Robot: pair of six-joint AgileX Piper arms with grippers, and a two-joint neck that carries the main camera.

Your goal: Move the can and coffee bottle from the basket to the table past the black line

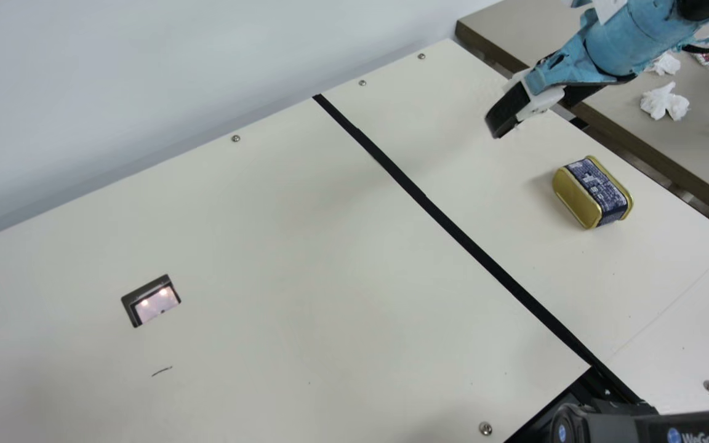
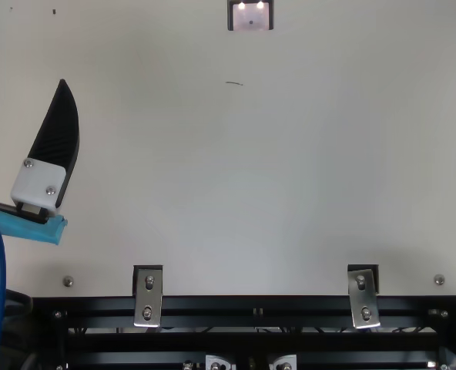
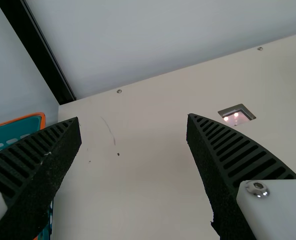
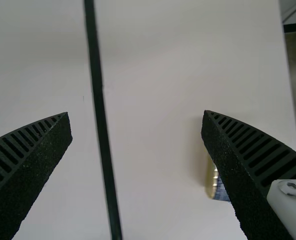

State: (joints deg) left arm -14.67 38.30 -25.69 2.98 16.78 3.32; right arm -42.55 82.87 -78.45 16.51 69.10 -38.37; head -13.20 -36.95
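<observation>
Main view is showing the can [image 1: 591, 192] resting past the black line [image 1: 453, 226]; left gripper [image 3: 134, 118] and right gripper [image 4: 136, 113] are gaping wide, holding nothing; fetching the coffee bottle is probably requiring a squarely centred left descent, clearing the basket [image 3: 25, 129]

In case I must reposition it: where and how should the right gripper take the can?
Come down from above with the right gripper, fingers against the two gold ends of the can. It lies on its side, labelled band up, and the span between those ends looks shorter than its length, so that should be the steadiest pinch.
</observation>
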